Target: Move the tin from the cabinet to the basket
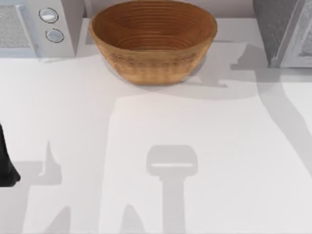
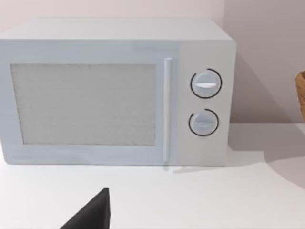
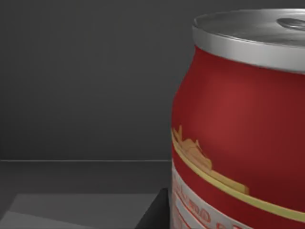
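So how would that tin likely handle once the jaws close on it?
The tin looks rigid metal, so it probably won't give. Its glossy, bulging red side may slip between flat jaws. It stands upright on a dark floor; round-bodied, it would likely roll if tipped.

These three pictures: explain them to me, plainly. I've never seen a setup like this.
This is a simulated two-armed AgileX robot at a white table. The top view looks down from above: a wicker basket at the back, a white microwave at the left, a dark-grey cabinet at the right. The left arm sits at the table's left edge; its wrist camera faces the microwave. The right arm's wrist camera looks into a dark grey space, close up at a red tin with a silver top. Nothing can be seen held.
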Robot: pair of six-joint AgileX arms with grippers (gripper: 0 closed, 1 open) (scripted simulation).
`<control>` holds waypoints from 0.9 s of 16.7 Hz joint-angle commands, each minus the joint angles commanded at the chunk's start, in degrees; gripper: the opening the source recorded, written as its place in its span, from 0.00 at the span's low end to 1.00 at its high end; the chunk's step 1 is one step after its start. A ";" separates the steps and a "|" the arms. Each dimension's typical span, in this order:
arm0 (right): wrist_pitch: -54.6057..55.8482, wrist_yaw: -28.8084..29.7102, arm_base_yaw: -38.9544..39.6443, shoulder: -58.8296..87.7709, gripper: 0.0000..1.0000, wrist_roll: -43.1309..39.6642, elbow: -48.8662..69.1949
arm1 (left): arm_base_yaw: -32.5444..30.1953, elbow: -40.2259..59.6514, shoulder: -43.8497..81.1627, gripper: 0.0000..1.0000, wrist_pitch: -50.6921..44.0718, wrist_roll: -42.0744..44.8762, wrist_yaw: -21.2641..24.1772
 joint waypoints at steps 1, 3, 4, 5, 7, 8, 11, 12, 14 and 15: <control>-1.15 0.58 0.62 -1.26 0.00 0.00 -0.14 | 0.00 0.00 0.00 1.00 0.00 0.00 0.00; -1.86 0.95 1.00 -2.01 0.00 0.00 -0.24 | 0.00 0.00 0.00 1.00 0.00 0.00 0.00; -1.86 0.95 1.00 -2.01 0.00 0.00 -0.24 | 0.00 0.00 0.00 1.00 0.00 0.00 0.00; -1.86 0.95 1.00 -2.01 0.00 0.00 -0.24 | 0.00 0.00 0.00 1.00 0.00 0.00 0.00; -1.75 0.83 0.75 -1.84 0.00 0.10 -0.50 | 0.00 0.00 0.00 1.00 0.00 0.00 0.00; -1.21 0.64 0.61 -2.41 0.00 0.25 -0.62 | 0.00 0.00 0.00 1.00 0.00 0.00 0.00; 3.60 -0.80 -0.53 -7.55 0.00 0.95 -4.17 | 0.00 0.00 0.00 1.00 0.00 0.00 0.00; 5.73 -1.48 -1.13 -10.26 0.00 1.07 -6.51 | 0.00 0.00 0.00 1.00 0.00 0.00 0.00; 9.17 -3.05 -2.59 -15.89 0.00 0.98 -12.96 | 0.00 0.00 0.00 1.00 0.00 0.00 0.00; 10.24 -3.88 -3.39 -18.45 0.00 0.79 -17.06 | 0.00 0.00 0.00 1.00 0.00 0.00 0.00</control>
